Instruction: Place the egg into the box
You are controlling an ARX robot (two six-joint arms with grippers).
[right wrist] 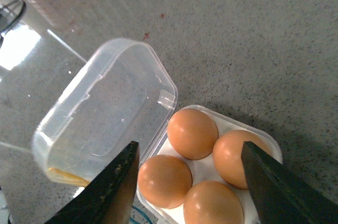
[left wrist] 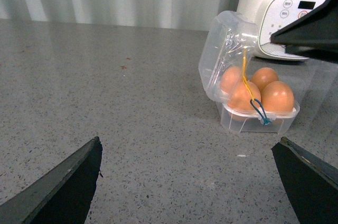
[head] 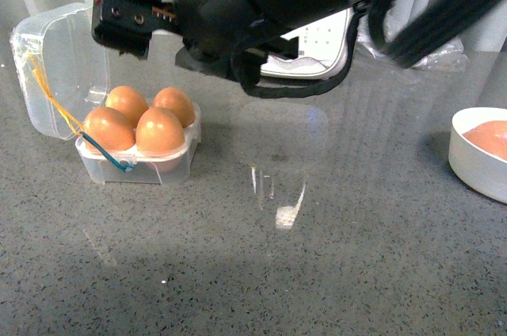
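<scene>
- Grey speckled desk (head: 317, 273) all round, a bit shiny, with a pale ribbed curtain or wall behind and a white appliance (left wrist: 280, 12) at the back.
- Right claw (right wrist: 188, 145): fingers spread wide with nothing between them, hanging right over the box. In the front view its arm is the big dark mass across the top of the frame.
- Box (head: 158, 171) sits at the left of the front frame. Its clear lid (right wrist: 100, 113) is tipped open to its left, and the yellow and blue elastic loops (left wrist: 246, 81) dangle down the front.
- Every cell holds a brown egg (right wrist: 193, 133), so the egg is in there among three lookalikes. Can't tell which one it is.
- Left claw (left wrist: 188, 142): also spread and empty, low over bare desk, well apart from the box.
- My read: the drop-off looks done and this is the let-go/back-off bit. The next move calls for a straight lift with the fingers kept wide, so they don't clip an egg or knock the lid.
- White bowl (head: 475, 163) at the right edge of the front frame, with something orange-pink inside, probably another egg.
</scene>
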